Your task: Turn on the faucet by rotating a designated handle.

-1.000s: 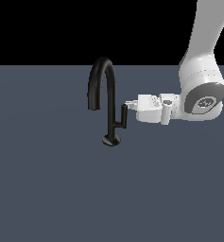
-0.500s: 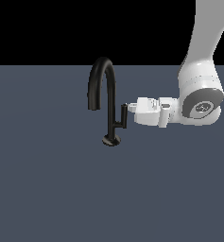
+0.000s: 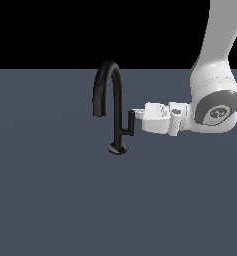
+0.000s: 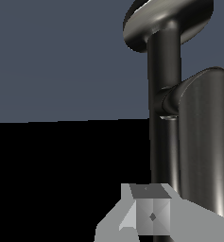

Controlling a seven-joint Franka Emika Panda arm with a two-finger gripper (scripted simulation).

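Whether the jaws are apart or together cannot be told; the gripper (image 3: 135,114) is reaching in horizontally from the exterior view's right, its tip touching or just beside the handle (image 3: 131,122). The handle is standing upright just right of the faucet (image 3: 116,107) stem, near the base. To do this step well, the tip should be pressing sideways on the rod, tipping it about its short horizontal pivot rather than pushing straight into it.

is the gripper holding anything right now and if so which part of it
No. The gripper sits right at the upright rod of the handle on the faucet, but no closed grip shows.
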